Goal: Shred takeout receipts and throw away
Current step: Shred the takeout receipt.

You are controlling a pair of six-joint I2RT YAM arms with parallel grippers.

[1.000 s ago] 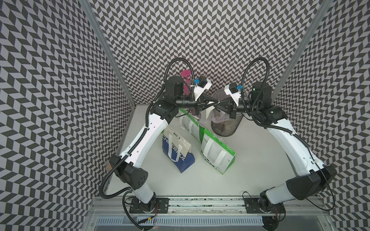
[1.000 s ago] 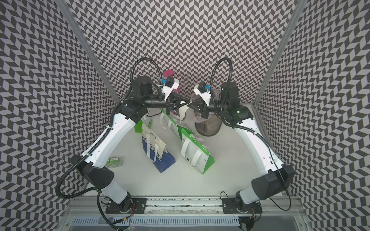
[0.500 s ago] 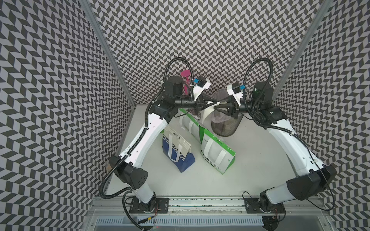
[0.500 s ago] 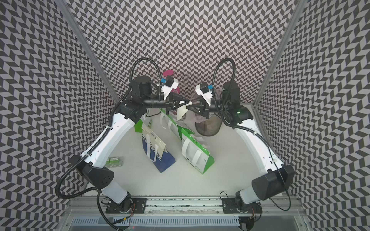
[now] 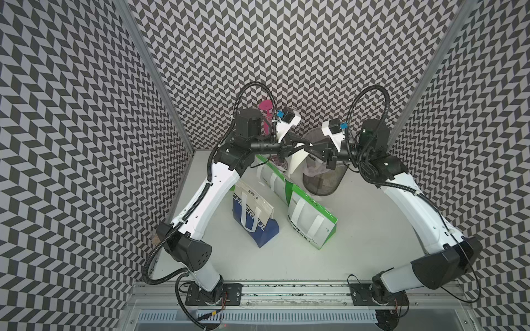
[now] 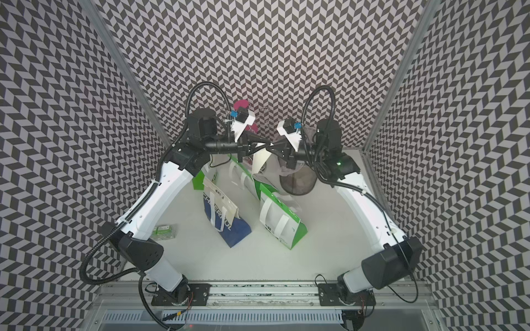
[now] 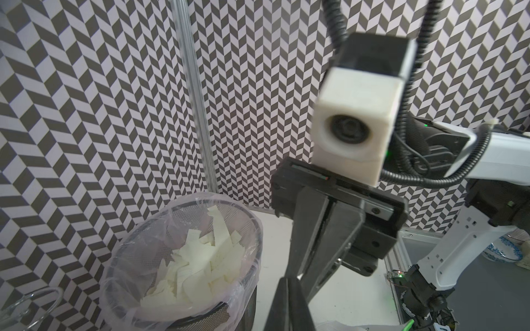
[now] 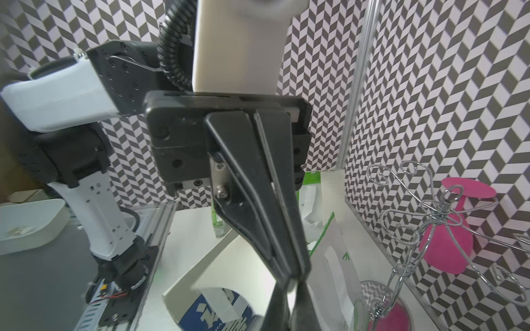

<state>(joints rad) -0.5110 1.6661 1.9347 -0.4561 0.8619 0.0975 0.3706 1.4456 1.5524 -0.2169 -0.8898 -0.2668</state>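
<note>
1. Chevron walls (image 5: pixel 286 57), white desk (image 5: pixel 358 243); mesh bin (image 5: pixel 324 183) at 1 o'clock holds torn pieces (image 7: pixel 200 258).
2. Left hand (image 5: pixel 304 144) and right hand (image 5: pixel 314 146) both clamp one takeout receipt (image 5: pixel 298 160) at the bin's 9 o'clock rim, tips touching, probably so scraps drop in.

Arms raised, left claw (image 5: pixel 303 144) and right claw (image 5: pixel 311 147) closed, tips meeting
</note>
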